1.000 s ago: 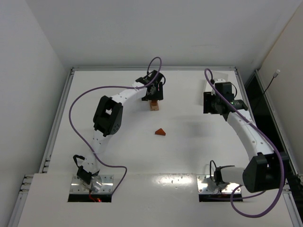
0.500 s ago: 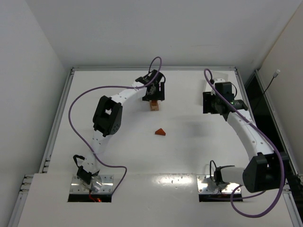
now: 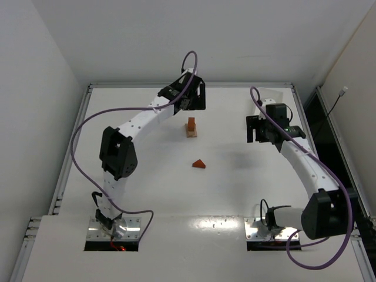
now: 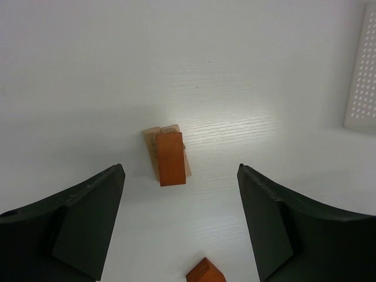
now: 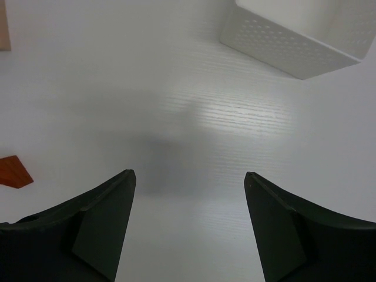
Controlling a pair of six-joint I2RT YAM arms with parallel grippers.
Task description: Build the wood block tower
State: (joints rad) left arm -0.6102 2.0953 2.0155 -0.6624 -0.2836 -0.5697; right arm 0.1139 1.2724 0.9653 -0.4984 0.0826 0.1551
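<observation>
Near the spread left pincer (image 3: 192,104), untouched, stands the tower (image 3: 191,127)

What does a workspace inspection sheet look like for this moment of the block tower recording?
Surface: white table, faint grain, no marks seen.
Job's things: wood block tower, a reddish-brown block on a tan one, upright; triangular wedge lying apart from it, nearer the arm bases.
Clutter: white perforated tray, far right.
Claws: left claw open, empty, clear of the tower; right claw open, empty, over bare table.
Cables: purple cables loop along both arms, off the blocks.
Surroundings: white walls; metal rails along the table edges; dark gap with a thin black cable at the right.
</observation>
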